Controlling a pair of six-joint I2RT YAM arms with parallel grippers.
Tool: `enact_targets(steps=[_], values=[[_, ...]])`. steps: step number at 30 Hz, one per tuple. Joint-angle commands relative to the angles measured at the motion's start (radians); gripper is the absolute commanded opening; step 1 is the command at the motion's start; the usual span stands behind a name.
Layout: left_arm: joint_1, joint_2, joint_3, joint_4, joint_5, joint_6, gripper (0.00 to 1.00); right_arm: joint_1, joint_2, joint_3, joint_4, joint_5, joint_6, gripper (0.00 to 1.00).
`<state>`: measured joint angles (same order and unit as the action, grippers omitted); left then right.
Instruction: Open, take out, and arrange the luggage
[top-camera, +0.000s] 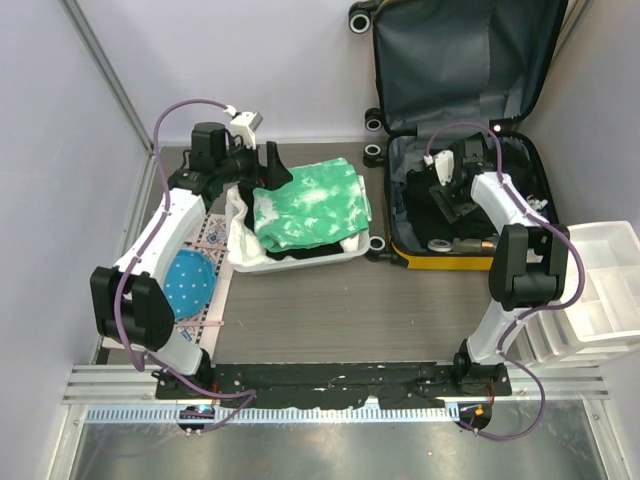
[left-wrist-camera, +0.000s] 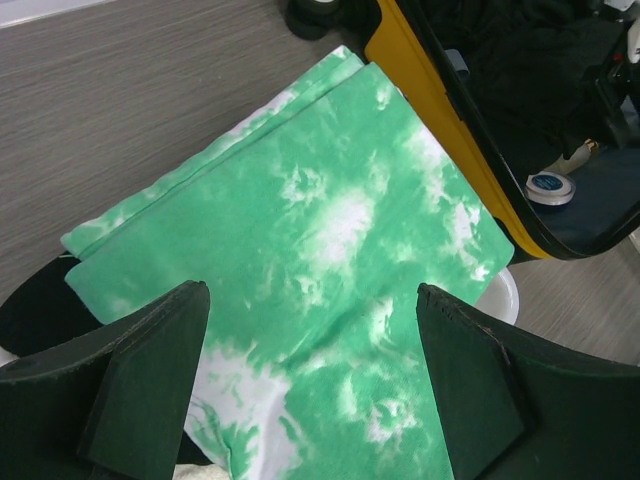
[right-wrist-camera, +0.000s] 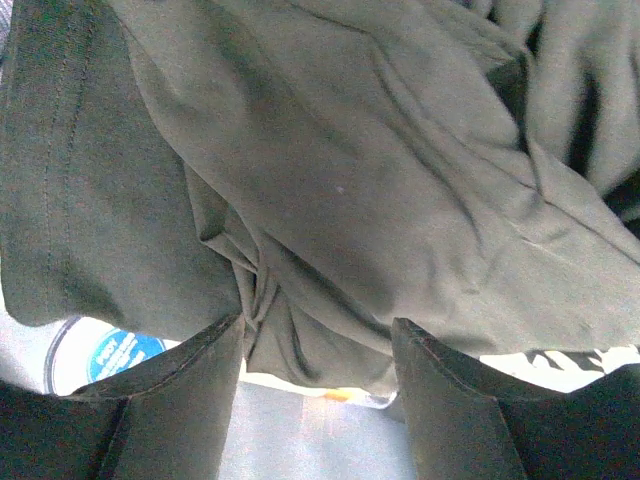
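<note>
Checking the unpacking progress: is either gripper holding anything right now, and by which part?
Nothing is held. The left gripper hangs open over the green cloth; the right gripper stands open at a fold of the dark garment.

White arms (top-camera: 168, 232), black joints (top-camera: 520, 265), looping purple cables (top-camera: 190, 103), black-fingered claws (left-wrist-camera: 312, 295) (right-wrist-camera: 318, 330).

- Top view: bright, even light from above; shadows soft & short. You'll see pale glare along the near rail (top-camera: 300, 412).
- Luggage (top-camera: 470, 70) lining reads dark; detail inside is lost among black shapes.
- Left wrist view: well lit, sharp; green cloth (left-wrist-camera: 330, 250) crisp edge to edge.
- Right wrist view: dim, murky; dark garment (right-wrist-camera: 350, 180) slightly soft, w/ blown-out white patch lower right.
</note>
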<state>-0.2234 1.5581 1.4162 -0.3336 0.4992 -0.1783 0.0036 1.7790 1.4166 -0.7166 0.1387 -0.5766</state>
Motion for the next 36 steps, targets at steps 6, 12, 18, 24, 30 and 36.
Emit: enact_targets(steps=[6,12,18,24,30,36], values=[[-0.017,0.011,0.012,0.079,0.022,-0.038,0.88,0.009,0.106,0.042,0.036,0.001,-0.019,0.68],[-0.03,0.014,-0.002,0.123,0.012,-0.058,0.88,-0.03,0.152,0.084,0.026,0.009,-0.04,0.54],[-0.037,0.057,0.046,0.146,0.03,-0.058,0.88,-0.07,0.158,0.203,-0.093,-0.047,-0.083,0.11],[-0.053,0.102,0.099,0.16,0.048,-0.049,0.88,-0.096,0.178,0.3,-0.279,-0.123,-0.146,0.4],[-0.064,0.119,0.112,0.168,0.047,-0.059,0.88,-0.105,0.195,0.268,-0.262,-0.117,-0.151,0.46],[-0.065,0.112,0.101,0.168,0.041,-0.061,0.88,-0.105,0.214,0.239,-0.233,-0.114,-0.129,0.43]])
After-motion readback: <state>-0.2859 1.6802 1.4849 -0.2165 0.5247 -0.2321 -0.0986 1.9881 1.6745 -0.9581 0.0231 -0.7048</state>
